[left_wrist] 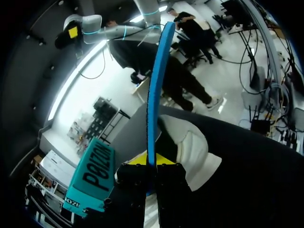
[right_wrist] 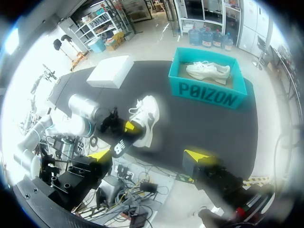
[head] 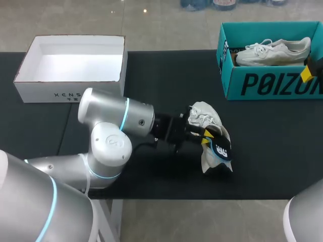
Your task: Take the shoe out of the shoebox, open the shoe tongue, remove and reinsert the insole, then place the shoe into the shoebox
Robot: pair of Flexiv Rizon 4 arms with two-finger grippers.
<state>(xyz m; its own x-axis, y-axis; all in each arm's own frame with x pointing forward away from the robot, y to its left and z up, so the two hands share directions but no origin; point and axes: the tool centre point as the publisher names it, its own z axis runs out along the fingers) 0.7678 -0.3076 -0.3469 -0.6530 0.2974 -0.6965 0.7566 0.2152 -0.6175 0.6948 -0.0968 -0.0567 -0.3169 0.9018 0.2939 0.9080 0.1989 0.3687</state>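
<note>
1. L arm [head: 116, 116] comes in from the left, reaching to mid worktop [head: 166, 75].
2. L gripper [head: 205, 137] has its jaws closed narrow on the insole [head: 222, 148]. In the L wrist view the insole's blue edge runs straight out from between the two fingers.
3. In the head view the insole shows a dark face w/ white print. It sits at the near end of the white sneaker [head: 202, 115], touching or overlapping it. Can't tell if any of it is inside the shoe.
4. The sneaker lies on the worktop about mid-width, well apart from both boxes, laces visible. In the L wrist view it's just ahead of the jaws, beside the insole.
5. Teal shoebox [head: 272, 83] is at the far right of the worktop, open-topped, w/ a second white sneaker [head: 275, 52] lying inside.
6. White shoebox [head: 50, 93] is at the far left, open-topped, w/ a white interior.
7. R gripper [right_wrist: 147, 154] is high above the worktop, looking down on it. Its jaws are spread wide w/ nothing between the yellow tips.
8. From the R wrist view, the sneaker lies btwn the L arm and the teal shoebox, nearer the arm.
</note>
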